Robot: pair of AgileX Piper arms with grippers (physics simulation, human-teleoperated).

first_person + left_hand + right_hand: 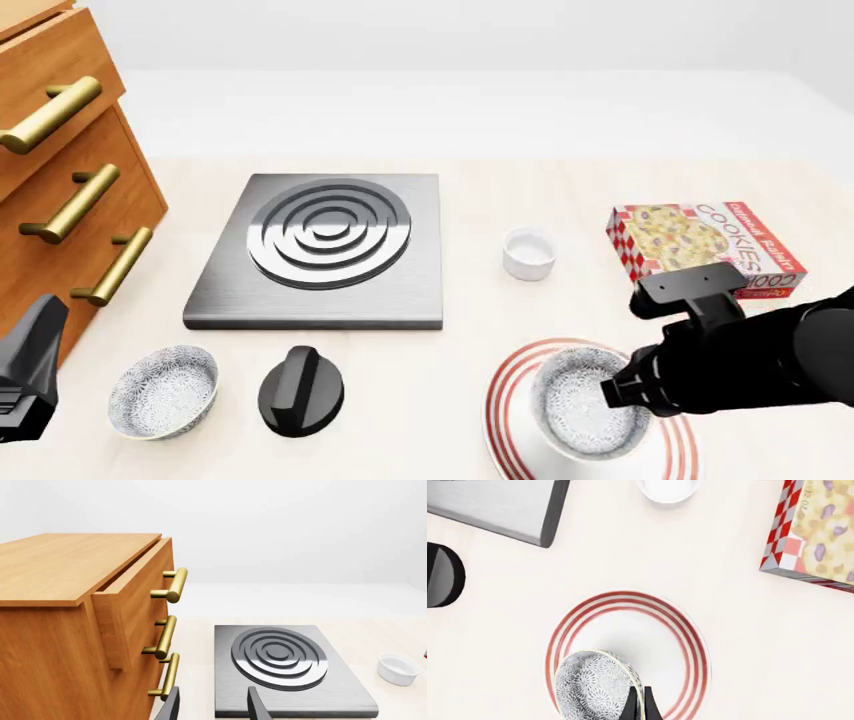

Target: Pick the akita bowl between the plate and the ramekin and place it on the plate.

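Front view: the akita bowl (589,404) is pinched at its rim by the right claw (640,703) over the plate (509,398); the left claw (212,705) is held apart, gripping nothing.

The grey-speckled bowl (587,405) sits upright over the red-ringed white plate (514,400), toward its near side. The small plain white ramekin (529,253) stands on the table beyond the plate.
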